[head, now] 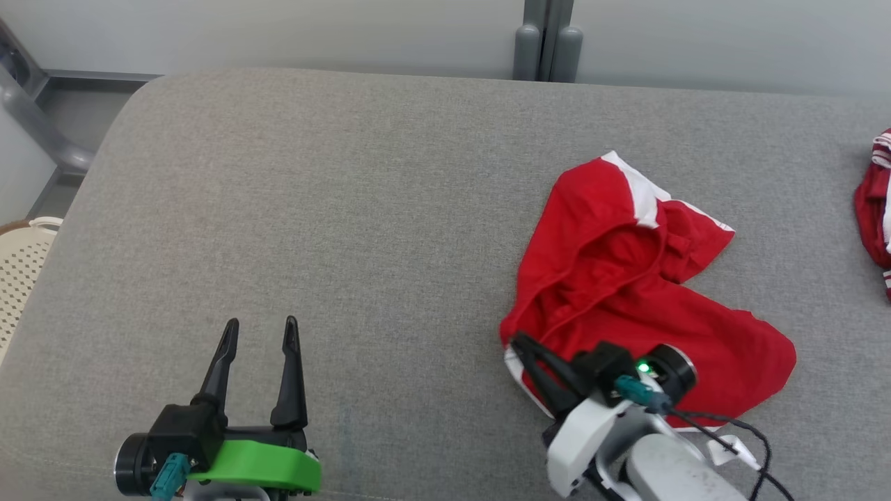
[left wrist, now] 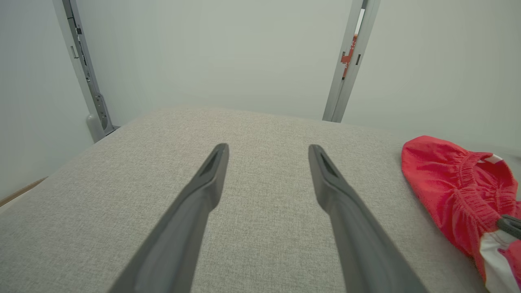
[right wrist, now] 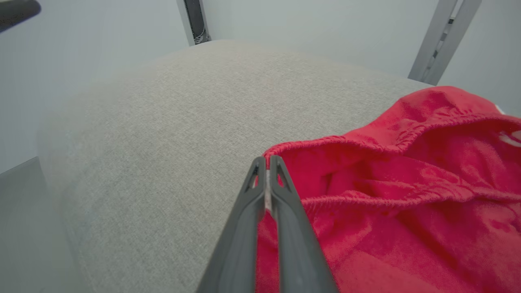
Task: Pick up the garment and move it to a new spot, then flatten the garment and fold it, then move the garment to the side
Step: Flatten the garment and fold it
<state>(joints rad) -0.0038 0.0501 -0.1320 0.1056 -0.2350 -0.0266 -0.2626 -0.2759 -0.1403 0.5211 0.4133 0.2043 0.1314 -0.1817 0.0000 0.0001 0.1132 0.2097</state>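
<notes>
1. Crumpled red garment with white trim lies on the grey woven-fabric cushion, at 4 o'clock in the head view.
2. Right gripper: fingers pinched together on the garment's gathered edge, at its 8 o'clock side.
3. Left gripper: fingers spread wide, holding nothing, at 7 o'clock, well apart from the garment.
4. Second red-and-white cloth sits at the 3 o'clock edge.
</notes>
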